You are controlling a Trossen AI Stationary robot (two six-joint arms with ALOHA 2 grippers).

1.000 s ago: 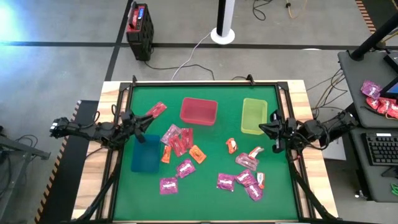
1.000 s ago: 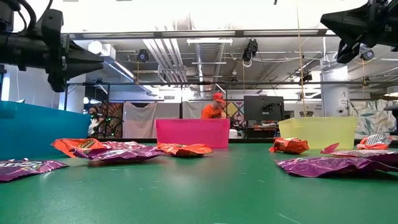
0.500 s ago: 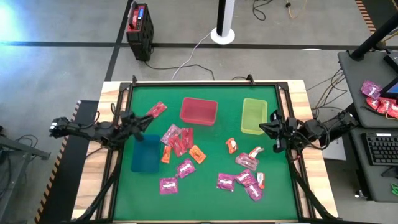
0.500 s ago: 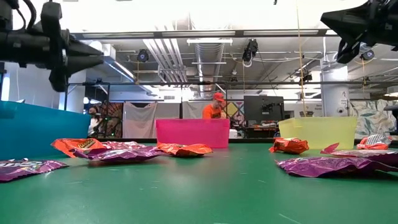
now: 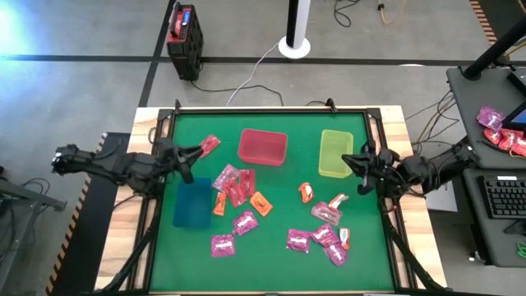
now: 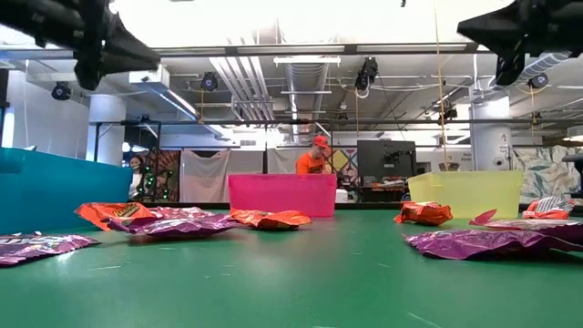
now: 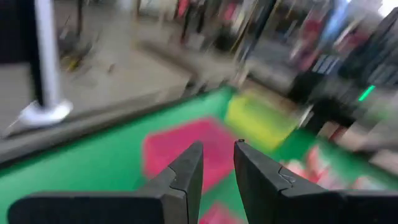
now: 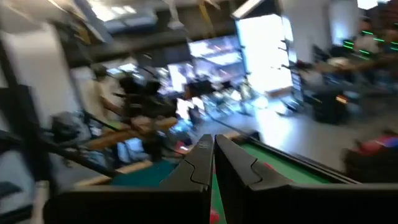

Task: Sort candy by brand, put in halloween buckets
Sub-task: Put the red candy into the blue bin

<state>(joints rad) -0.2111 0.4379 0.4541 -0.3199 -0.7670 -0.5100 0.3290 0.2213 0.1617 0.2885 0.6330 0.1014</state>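
Three bins stand on the green table: pink-red [image 5: 263,146] far centre, lime green [image 5: 335,153] far right, dark blue [image 5: 193,203] left. Candy lies flat between them: magenta packets [image 5: 245,222], red ones [image 5: 238,185] and small orange ones [image 5: 260,203]; one red packet [image 5: 208,145] lies apart by the pink-red bin. My left gripper [image 5: 197,151] hovers high just left of that packet, pointing right, open by a narrow gap [image 7: 219,149] and empty. My right gripper [image 5: 345,159] hangs above the lime bin's right side, pointing left, shut [image 8: 213,142] and empty.
A raised black frame [image 5: 271,110] rims the table. A black-and-red box [image 5: 184,33] and a white pole base [image 5: 294,45] stand on the floor beyond. More candy [image 5: 493,123] lies on a side desk at right. A person in orange [image 6: 314,157] is far behind.
Both grippers have risen and shifted toward the far edge, the left one rising more. The left gripper now sits beside the lone red packet, the right one over the lime bin's edge. No candy or bin has moved.
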